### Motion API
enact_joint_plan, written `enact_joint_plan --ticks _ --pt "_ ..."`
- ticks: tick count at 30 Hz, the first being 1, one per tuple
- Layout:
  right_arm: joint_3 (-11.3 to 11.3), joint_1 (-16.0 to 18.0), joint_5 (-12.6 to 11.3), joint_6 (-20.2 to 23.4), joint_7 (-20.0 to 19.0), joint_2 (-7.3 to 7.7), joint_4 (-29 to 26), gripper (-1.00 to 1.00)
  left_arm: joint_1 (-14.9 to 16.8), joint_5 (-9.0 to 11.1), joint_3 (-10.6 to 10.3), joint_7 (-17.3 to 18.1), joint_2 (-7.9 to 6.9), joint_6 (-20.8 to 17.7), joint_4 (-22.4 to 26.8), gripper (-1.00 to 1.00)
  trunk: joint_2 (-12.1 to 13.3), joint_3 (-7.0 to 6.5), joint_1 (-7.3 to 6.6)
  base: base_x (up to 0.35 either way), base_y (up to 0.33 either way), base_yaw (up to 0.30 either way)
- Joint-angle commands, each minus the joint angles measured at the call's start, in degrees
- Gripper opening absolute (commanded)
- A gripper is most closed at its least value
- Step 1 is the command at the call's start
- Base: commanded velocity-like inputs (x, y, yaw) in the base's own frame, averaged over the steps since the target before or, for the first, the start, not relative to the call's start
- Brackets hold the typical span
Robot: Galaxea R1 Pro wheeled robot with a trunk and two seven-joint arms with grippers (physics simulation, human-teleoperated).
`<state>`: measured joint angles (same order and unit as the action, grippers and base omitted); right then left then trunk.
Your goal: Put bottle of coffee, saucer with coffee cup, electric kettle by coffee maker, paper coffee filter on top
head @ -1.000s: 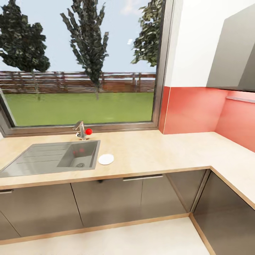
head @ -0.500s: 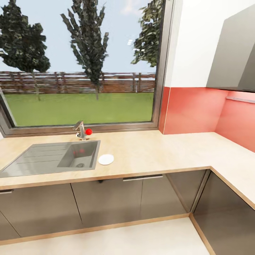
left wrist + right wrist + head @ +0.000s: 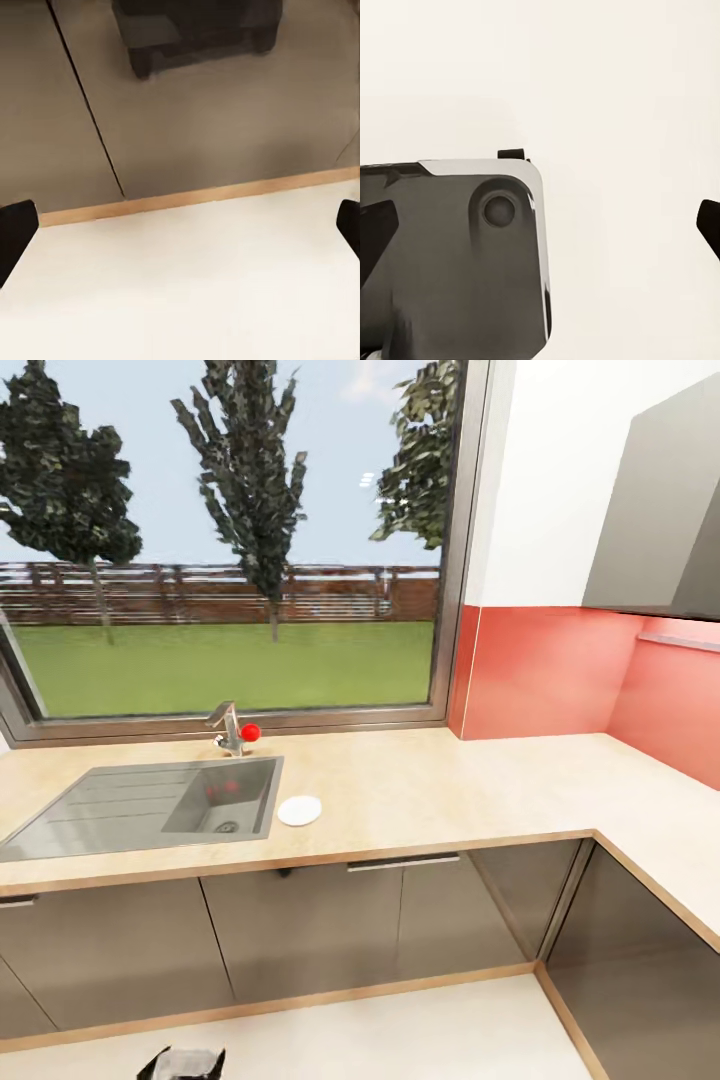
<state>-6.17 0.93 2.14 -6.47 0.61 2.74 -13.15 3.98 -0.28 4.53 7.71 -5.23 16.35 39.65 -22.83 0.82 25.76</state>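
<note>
The kitchen countertop of light wood runs under the window and turns a corner at the right. A steel sink is set into it. The saucer, small, round and white, lies on the counter just right of the sink with nothing on it. The coffee maker, bottle of coffee, coffee cup, filter and kettle are out of view. My left gripper is open over the pale floor, facing the grey cabinet fronts. My right gripper is open above the floor and my own grey base.
A tap with a red knob stands behind the sink. A grey wall unit hangs at the upper right over the red backsplash, with a thin grey ledge under it. Grey cabinet doors stand below the counter.
A dark grey part of my left arm has risen into the bottom edge of the head view. The counter, sink and saucer stand as before.
</note>
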Motion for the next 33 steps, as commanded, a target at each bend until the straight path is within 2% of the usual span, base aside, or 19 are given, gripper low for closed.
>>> enact_joint_plan --ticks 1,4,7,9,12,15,16,18,20,21,24,25,27,29,30,33 --pt "-0.3 0.0 0.2 -0.2 0.0 -0.02 0.1 1.00 0.1 0.0 0.2 2.5 0.44 -0.9 2.6 1.00 -0.1 0.09 0.03 0.000 0.000 0.000" --pt "-0.2 0.0 0.2 -0.2 0.0 -0.02 0.1 1.00 0.4 0.1 0.2 7.3 1.10 -5.0 8.1 1.00 -0.1 0.09 0.03 0.000 0.000 0.000" --pt "-0.1 0.0 0.3 -0.2 0.0 -0.02 0.1 1.00 1.7 0.4 0.3 14.9 1.68 -12.1 14.6 1.00 -0.1 0.09 0.03 0.000 0.000 0.000" --pt "-0.1 0.0 0.3 -0.2 0.0 -0.02 0.1 1.00 2.3 0.4 0.3 18.2 2.10 -14.9 16.8 1.00 -0.1 0.09 0.03 0.000 0.000 0.000" --pt "-0.1 0.0 0.3 -0.2 0.0 -0.02 0.1 1.00 4.1 0.5 0.3 26.0 2.97 -21.3 21.7 1.00 -0.1 0.09 0.03 0.000 0.000 0.000" --pt "-0.1 0.0 0.3 -0.2 0.0 -0.02 0.1 1.00 5.7 0.5 0.3 31.0 3.35 -26.4 24.8 1.00 -0.1 0.09 0.03 0.000 0.000 0.000" --pt "-0.1 0.0 0.3 -0.2 0.0 -0.02 0.1 1.00 6.5 0.6 0.3 33.3 3.51 -29.2 26.1 1.00 -0.1 0.09 0.03 0.000 0.000 0.000" --pt "0.0 0.0 0.3 -0.2 0.0 -0.02 0.1 1.00 7.9 0.6 0.3 36.6 3.70 -33.6 27.7 1.00 -0.1 0.09 0.03 0.000 0.000 0.000" --pt "0.0 0.0 0.3 -0.2 0.0 -0.02 0.1 1.00 9.0 0.6 0.3 38.9 3.77 -36.5 28.5 1.00 -0.1 0.09 0.03 0.000 0.000 0.000" --pt "0.0 0.0 0.3 -0.2 0.0 -0.02 0.1 1.00 10.2 0.6 0.3 41.2 3.83 -39.2 29.1 1.00 -0.1 0.09 0.03 0.000 0.000 0.000" --pt "0.0 0.0 0.3 -0.2 0.0 -0.02 0.0 1.00 14.9 0.6 0.3 49.3 3.86 -47.7 30.3 1.00 -0.1 0.09 0.03 0.000 0.000 0.000" --pt "-0.1 0.0 0.3 -0.2 0.0 -0.07 -0.3 1.00 19.0 0.9 0.4 54.1 3.75 -53.6 30.6 1.00 -0.1 0.09 0.03 0.000 0.000 0.000" --pt "-0.1 0.1 0.3 -0.2 -0.1 -0.17 -1.3 1.00 24.1 2.2 0.8 56.6 3.23 -59.1 30.6 1.00 -0.1 0.09 0.03 0.000 0.000 0.000" --pt "0.0 0.0 0.2 -0.2 -0.3 -0.24 -4.1 1.00 29.0 3.7 1.5 57.3 2.76 -63.3 30.6 1.00 -0.1 0.09 0.03 0.000 0.000 0.000" --pt "0.1 0.0 0.2 -0.2 -0.5 -0.59 -6.9 1.00 33.9 4.6 3.4 57.5 2.07 -67.1 30.3 1.00 -0.1 0.09 0.03 0.000 0.000 0.000" --pt "1.0 0.0 0.3 -0.3 -0.6 -1.85 -9.2 1.00 39.4 4.9 6.0 57.4 0.46 -70.4 29.9 1.00 -0.1 0.09 0.03 0.000 0.000 0.000"
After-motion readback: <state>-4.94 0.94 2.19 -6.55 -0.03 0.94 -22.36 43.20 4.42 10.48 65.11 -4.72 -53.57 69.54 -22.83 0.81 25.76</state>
